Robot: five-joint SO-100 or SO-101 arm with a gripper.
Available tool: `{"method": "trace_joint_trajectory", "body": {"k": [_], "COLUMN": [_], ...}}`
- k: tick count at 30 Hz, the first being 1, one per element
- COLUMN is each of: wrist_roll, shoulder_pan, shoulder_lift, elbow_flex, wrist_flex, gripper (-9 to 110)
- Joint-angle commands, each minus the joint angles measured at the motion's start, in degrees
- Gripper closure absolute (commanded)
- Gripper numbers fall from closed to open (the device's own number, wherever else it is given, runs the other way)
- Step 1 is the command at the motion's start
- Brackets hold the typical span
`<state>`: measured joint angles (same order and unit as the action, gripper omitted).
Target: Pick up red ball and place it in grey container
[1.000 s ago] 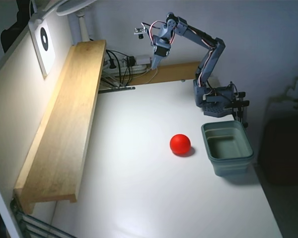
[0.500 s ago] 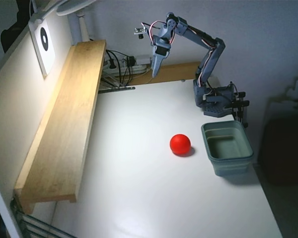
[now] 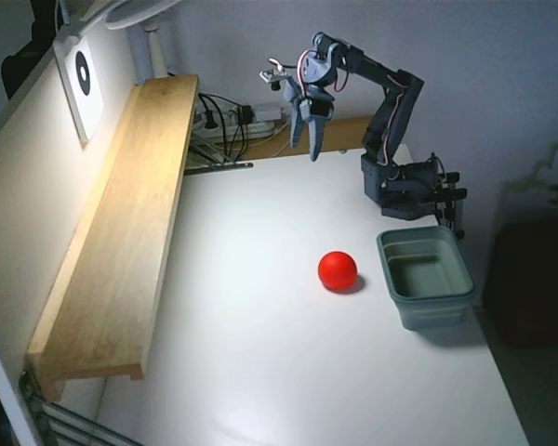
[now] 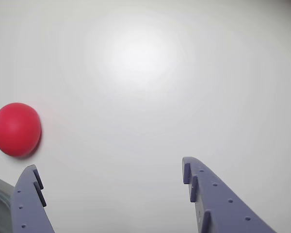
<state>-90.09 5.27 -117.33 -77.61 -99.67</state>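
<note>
Well ahead of the raised, empty, spread-fingered tool (image 3: 311, 139) the red ball (image 3: 338, 270) sits (tabletop slick); an off-centre descent could roll it.

From our fixed view we look down steeply over the near edge of the table (image 3: 260, 372), towards its far edge. Our wrist view looks down close on the tabletop; both share the red ball (image 4: 17, 129).
</note>
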Motion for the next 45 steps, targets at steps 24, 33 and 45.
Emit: {"method": "trace_joint_trajectory", "body": {"k": [24,33,45], "wrist_roll": [0.09,0.09,0.09], "shoulder_pan": [-32.27,-32.27,-32.27], "shoulder_lift": [-1.9,1.18,11.23], "elbow_flex": [1.86,2.94,8.23], "wrist_flex": [-0.33,-0.33,2.93], "gripper": [63,63,63]}}
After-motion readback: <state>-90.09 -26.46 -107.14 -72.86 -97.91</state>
